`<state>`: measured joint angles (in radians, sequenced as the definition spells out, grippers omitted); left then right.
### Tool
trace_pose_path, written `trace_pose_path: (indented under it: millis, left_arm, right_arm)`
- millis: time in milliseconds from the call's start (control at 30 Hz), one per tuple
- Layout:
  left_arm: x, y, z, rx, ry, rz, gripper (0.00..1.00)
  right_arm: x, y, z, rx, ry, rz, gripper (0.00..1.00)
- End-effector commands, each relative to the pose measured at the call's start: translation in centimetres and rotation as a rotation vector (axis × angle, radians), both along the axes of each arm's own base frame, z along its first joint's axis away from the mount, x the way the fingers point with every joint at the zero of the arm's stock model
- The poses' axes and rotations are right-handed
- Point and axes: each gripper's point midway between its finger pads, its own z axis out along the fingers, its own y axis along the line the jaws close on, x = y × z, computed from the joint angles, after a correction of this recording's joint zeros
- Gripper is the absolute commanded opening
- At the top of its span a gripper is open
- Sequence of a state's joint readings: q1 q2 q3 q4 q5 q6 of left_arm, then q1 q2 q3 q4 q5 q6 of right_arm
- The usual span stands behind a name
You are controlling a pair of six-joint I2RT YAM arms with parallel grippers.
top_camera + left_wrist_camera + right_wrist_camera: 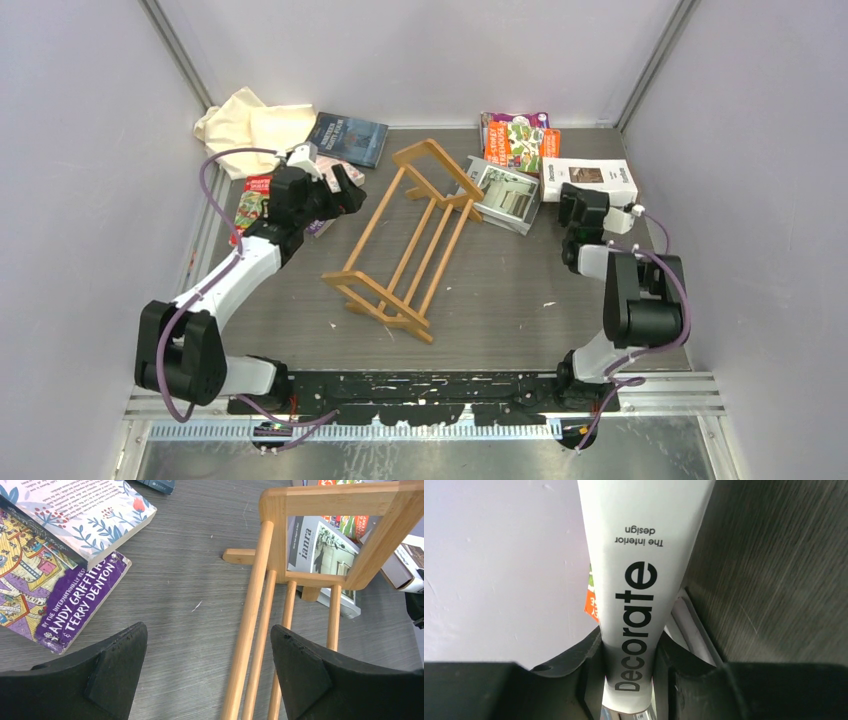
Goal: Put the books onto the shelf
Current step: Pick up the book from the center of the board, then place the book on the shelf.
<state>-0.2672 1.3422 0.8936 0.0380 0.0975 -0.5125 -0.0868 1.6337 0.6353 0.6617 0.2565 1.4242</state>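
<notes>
The shelf (410, 235) is a light wooden slat rack lying at an angle mid-table, also seen in the left wrist view (248, 630). My right gripper (629, 665) is shut on the white spine of the "Decorate" book (639, 575), which it holds off the table at the back right (590, 178). My left gripper (210, 655) is open over the table beside the rack's left rails, holding nothing. A purple book (75, 605) and a floral white book (85, 510) lie just left of it. A grey-white magazine (505, 195) leans by the rack's far end.
A dark blue book (348, 138) and a cream cloth (250, 125) lie at the back left. An orange-and-green stack (518, 140) sits at the back right. A red-green book (253, 205) lies by the left wall. Grey walls close in on three sides.
</notes>
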Motion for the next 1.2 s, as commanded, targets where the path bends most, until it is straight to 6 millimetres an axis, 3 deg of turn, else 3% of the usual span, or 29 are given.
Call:
trace_pose_path:
  millis: [0,333,533,833,1167]
  left_arm:
    - [-0.3,0.3,2.7,-0.009,-0.061,0.011,0.93]
    - [-1.4,0.3,3.8,-0.038,-0.037,0.014,0.93]
    - [-2.1,0.1,4.7,-0.055,-0.017,0.006,0.93]
    - [-3.7,0.0,5.6,-0.102,0.019,0.005,0.93]
    - [-4.9,-0.2,7.4,-0.138,0.045,0.003,0.93]
  right_arm:
    - [-1.7,0.4,3.6,-0.149,0.042,0.051,0.38]
    - [-4.7,2.3,10.0,-0.28,0.033,0.196,0.36]
    - [-6.1,5.4,14.6,-0.393,-0.009,0.355,0.35]
    - [-8.7,13.3,20.6,-0.624,-0.055,0.659,0.35]
    - [-12.8,21.6,24.5,-0.811,-0.15,0.98,0.36]
